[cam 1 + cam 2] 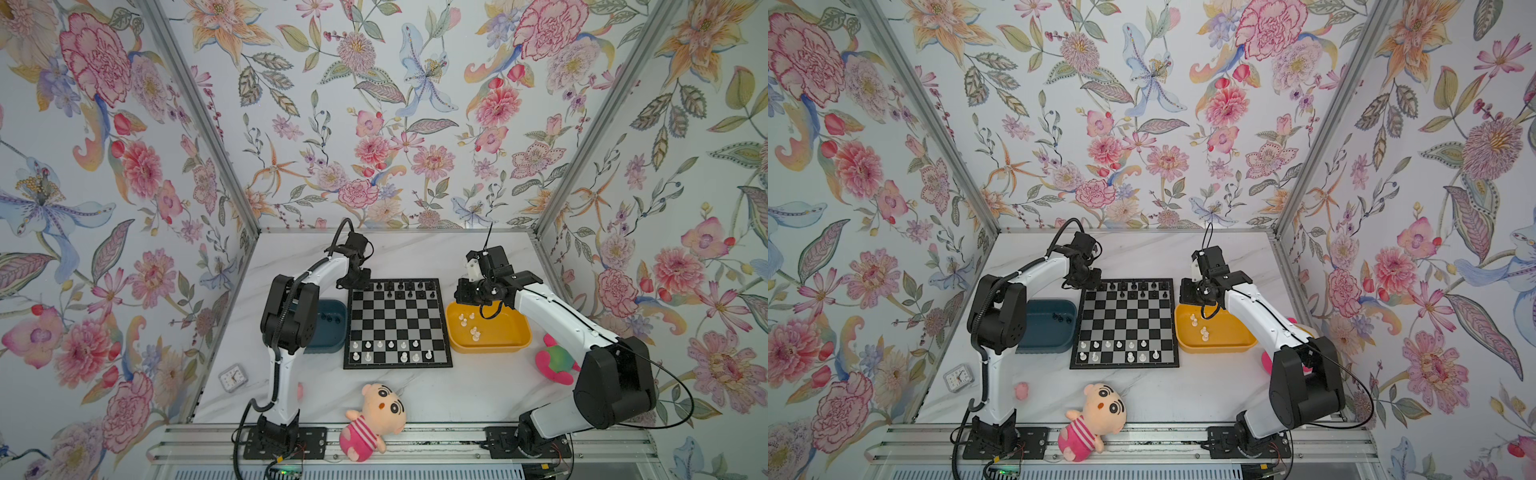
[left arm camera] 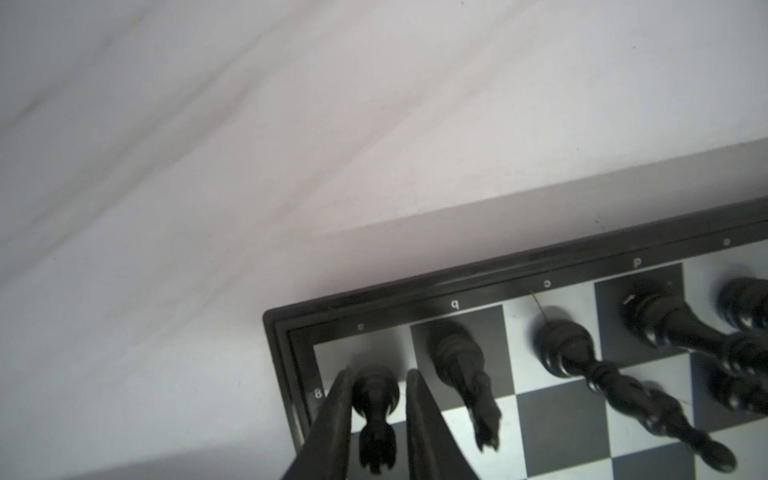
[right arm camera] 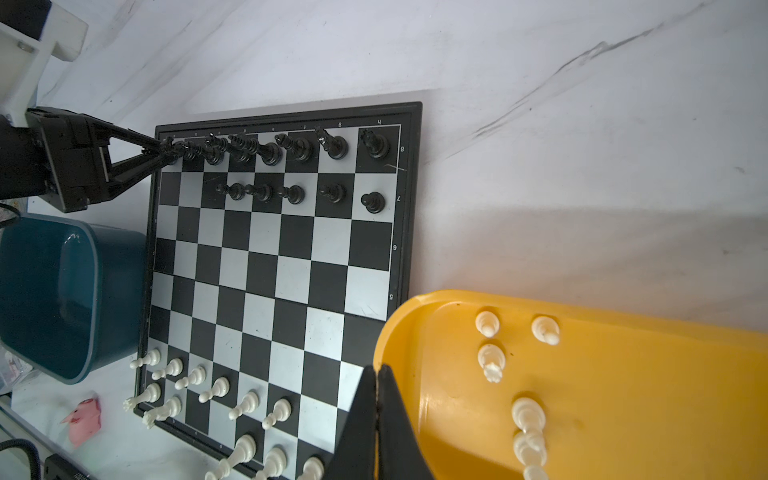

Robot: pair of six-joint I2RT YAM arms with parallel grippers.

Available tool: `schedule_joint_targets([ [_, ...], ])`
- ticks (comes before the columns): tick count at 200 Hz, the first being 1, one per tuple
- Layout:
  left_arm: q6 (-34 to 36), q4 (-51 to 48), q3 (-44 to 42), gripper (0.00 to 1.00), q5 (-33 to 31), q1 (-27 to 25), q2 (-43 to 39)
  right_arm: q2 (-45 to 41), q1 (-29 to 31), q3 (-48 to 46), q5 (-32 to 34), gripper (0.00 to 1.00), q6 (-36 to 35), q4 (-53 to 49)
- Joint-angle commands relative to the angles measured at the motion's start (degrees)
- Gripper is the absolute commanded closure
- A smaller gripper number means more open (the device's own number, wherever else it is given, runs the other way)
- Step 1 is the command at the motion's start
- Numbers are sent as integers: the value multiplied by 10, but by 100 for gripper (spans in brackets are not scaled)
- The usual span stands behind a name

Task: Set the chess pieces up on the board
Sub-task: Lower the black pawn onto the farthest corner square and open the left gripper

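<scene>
Left wrist: L claw [image 2: 378, 374] released, astride black rook [image 2: 376, 395] on board [image 2: 498, 286] corner sq; R claw [image 3: 377, 370] clenched, empty.

A blue tray [image 1: 329, 337] and a yellow tray [image 1: 500, 338] sit well apart on the marble tabletop [image 1: 415, 257]. A plush doll [image 1: 376, 415] and a small clock [image 1: 233, 377] lie nearer the front.

floral walls [image 1: 374, 124], marble tabletop [image 1: 415, 257], alu frame [image 1: 200, 116]

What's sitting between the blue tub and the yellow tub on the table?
The chessboard lies flat between the blue tub and the yellow tub, filling most of that stretch. Both top views show it.
</scene>
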Motion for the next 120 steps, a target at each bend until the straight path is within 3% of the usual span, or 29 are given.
schedule_joint_targets([
  [1,1,-12,18,73,2,-8,-22,-14,-2,-10,1,93,7,-3],
  [120,6,-33,50,71,-27,-9,-40,-17,-2,-7,3,93,7,-2],
])
